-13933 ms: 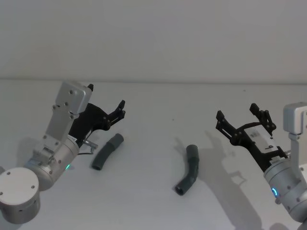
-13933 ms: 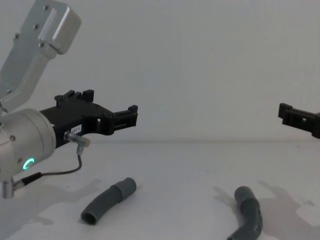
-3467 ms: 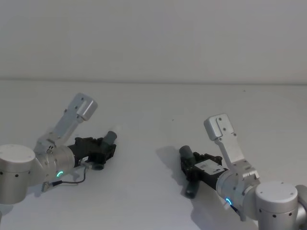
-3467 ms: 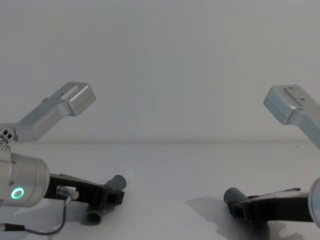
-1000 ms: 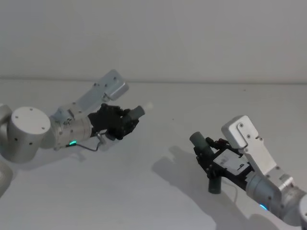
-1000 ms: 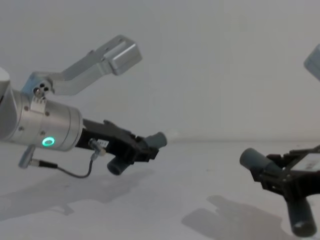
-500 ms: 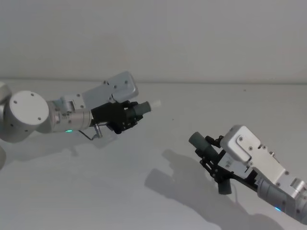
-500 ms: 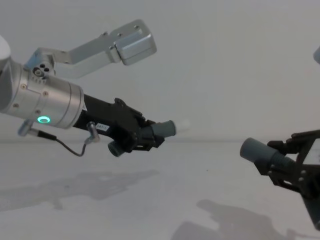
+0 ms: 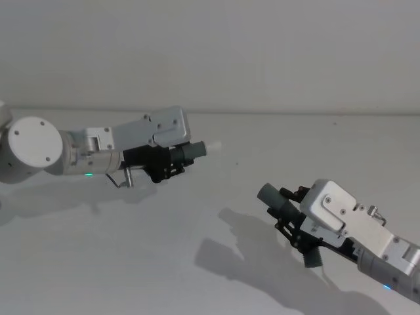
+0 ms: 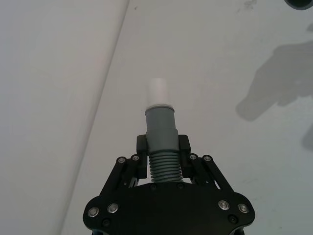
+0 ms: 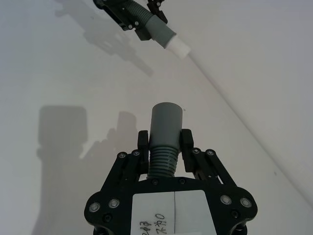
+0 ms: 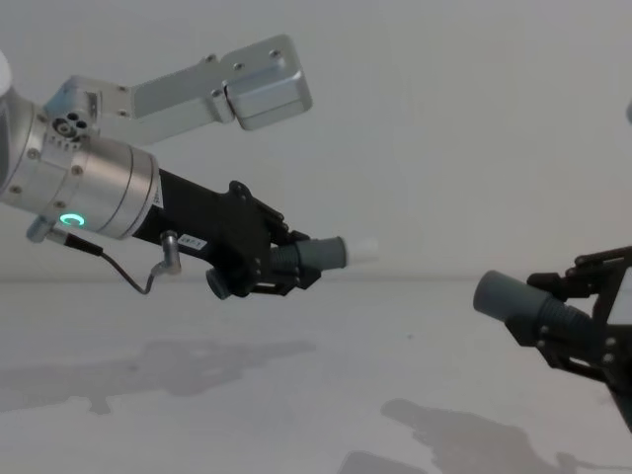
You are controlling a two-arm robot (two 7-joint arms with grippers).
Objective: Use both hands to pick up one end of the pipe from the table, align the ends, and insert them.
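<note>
Chest view: left gripper (image 12: 284,267) and right gripper (image 12: 571,324) each clamp a pipe piece (image 12: 322,255); a misaligned tip (image 12: 363,250) could miss the mouth (image 12: 490,293).

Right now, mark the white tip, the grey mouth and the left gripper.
white tip (image 10: 158,91): left wrist view, middle of the pale end.
grey mouth (image 12: 491,293): chest view, its round end face.
left gripper (image 10: 162,147): left wrist view, midway between its fingertips.

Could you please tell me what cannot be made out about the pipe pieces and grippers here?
Left wrist view: open mouth cut off by the top corner; left piece's rear hidden under the left gripper.
Right wrist view: right piece's rear hidden under the right gripper.
Chest view: right gripper cut off by the right edge.
</note>
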